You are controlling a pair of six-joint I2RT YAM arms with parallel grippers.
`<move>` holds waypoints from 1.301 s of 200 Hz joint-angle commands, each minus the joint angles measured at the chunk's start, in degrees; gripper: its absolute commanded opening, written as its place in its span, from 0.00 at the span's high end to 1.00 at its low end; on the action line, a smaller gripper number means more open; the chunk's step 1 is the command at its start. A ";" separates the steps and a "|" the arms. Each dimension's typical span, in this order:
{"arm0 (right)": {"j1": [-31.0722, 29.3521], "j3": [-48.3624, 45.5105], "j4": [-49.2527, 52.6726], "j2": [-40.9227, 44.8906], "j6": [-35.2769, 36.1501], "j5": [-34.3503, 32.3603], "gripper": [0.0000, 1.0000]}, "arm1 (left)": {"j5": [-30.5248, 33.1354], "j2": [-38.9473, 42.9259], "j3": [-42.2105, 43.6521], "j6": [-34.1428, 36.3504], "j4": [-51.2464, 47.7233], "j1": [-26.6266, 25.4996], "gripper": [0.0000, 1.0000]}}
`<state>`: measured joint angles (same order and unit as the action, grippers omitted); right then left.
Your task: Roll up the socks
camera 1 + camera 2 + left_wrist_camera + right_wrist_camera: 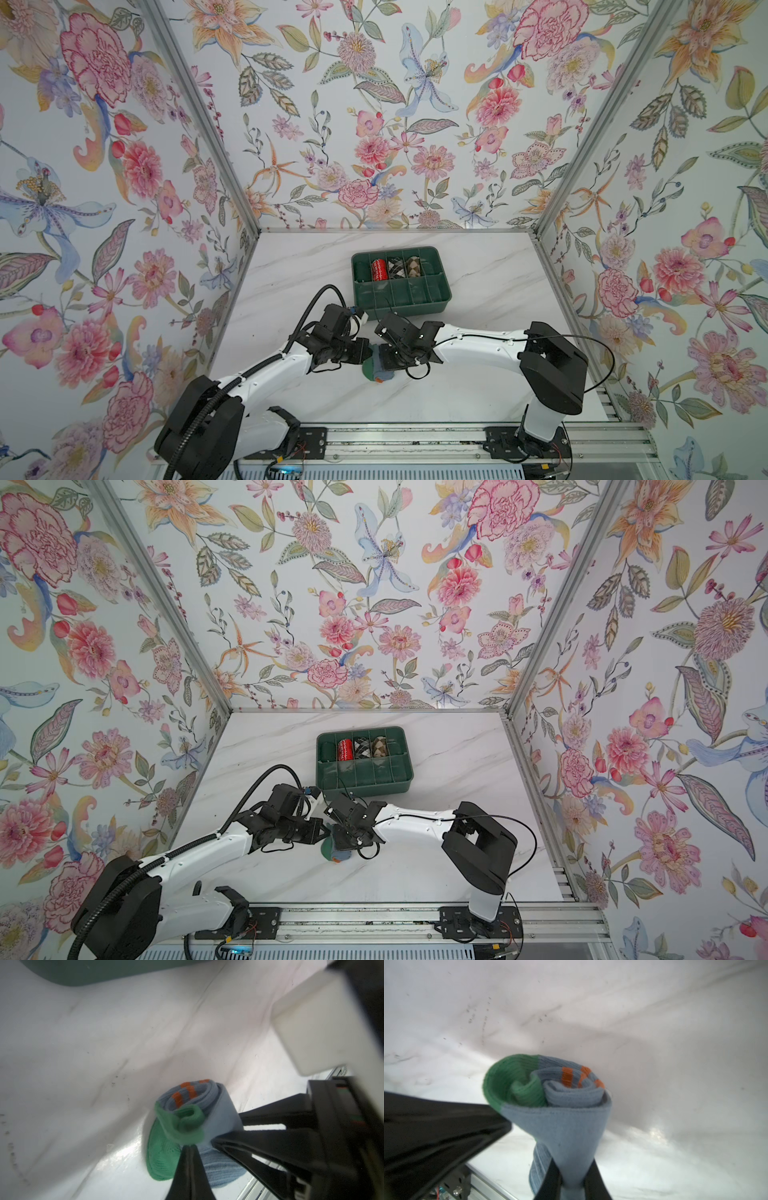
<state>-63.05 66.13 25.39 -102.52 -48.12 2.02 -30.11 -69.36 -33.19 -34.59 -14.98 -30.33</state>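
The fingers [550,1180] of the right gripper [573,1160] are closed on a grey-blue fold of the socks [560,1122], and the cloth is squeezed between them. The fingers [182,1167] of the left gripper [188,1147] are pressed together, and their tips touch the green edge of the roll. I cannot tell if any cloth is caught between them. The socks are wound into a loose roll, with the orange stripes and a green part showing at its open end. One green part wraps around the outer side of the roll. In both top views the socks are in the middle of the table toward its near edge, and the two black wrists cover most of them, so only a small green and blue part shows [376,368]. Behind them, well apart, stands a green bin [403,305] with dividers. Its back row holds a red bundle [379,269], a black-white bundle [395,267] and a brown bundle [413,266], side by side. The left arm [266,365] and the right arm [478,345] rise from the rail [395,440] at the near edge and bend inward. Their grippers meet tip to tip over the socks.
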 commanded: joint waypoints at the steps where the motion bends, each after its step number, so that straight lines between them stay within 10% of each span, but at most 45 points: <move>1: -0.75 2.56 10.31 -1.74 2.49 -5.03 0.94 | -1.21 1.89 -0.47 -0.69 -2.83 1.73 0.98; 197: -7.48 23.49 39.55 -15.49 3.45 -26.63 0.95 | -3.06 5.70 1.14 -1.45 -4.49 5.42 1.00; 260: -9.73 26.49 39.56 -15.97 2.86 -27.86 0.77 | -3.73 5.71 1.56 -0.83 -5.02 6.61 1.00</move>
<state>-71.90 90.72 62.63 -117.47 -44.73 -24.12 -32.75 -64.12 -32.12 -35.42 -18.46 -24.32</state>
